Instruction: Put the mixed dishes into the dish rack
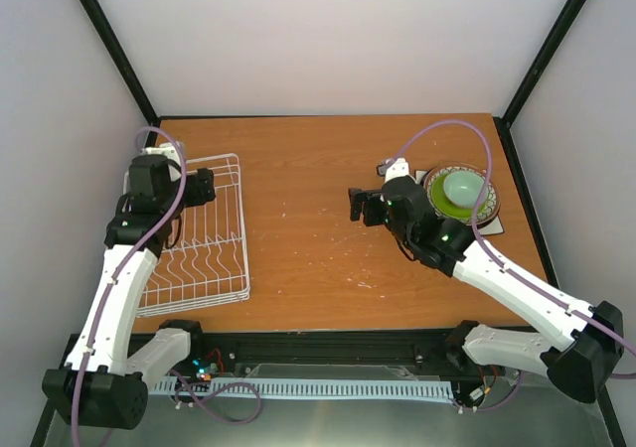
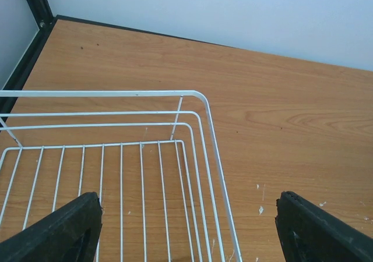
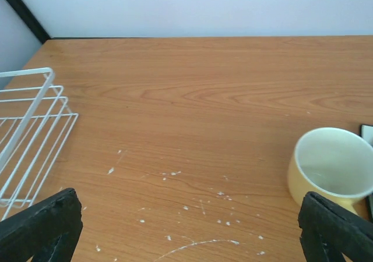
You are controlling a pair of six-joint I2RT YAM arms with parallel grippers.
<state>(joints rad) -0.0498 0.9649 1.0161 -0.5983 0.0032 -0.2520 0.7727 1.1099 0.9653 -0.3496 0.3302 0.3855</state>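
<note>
The left gripper [image 1: 210, 185] hangs over the right rim of the dish rack [image 2: 116, 92]. Its jaws are spread wide and empty, one finger above the wires and the other above bare table [image 1: 308, 169]. The right gripper [image 1: 354, 206] is high over the middle of the table, also fully released and holding nothing. The yellow cup [image 3: 332, 163] stands upright just beside one of its fingers, untouched. Farther back, near the table's right edge, the mint bowl [image 1: 464, 186] sits on a green plate [image 1: 442, 201] atop a patterned plate [image 1: 489, 204]. Bare wood lies between rack and stack, and on to the far edge.
</note>
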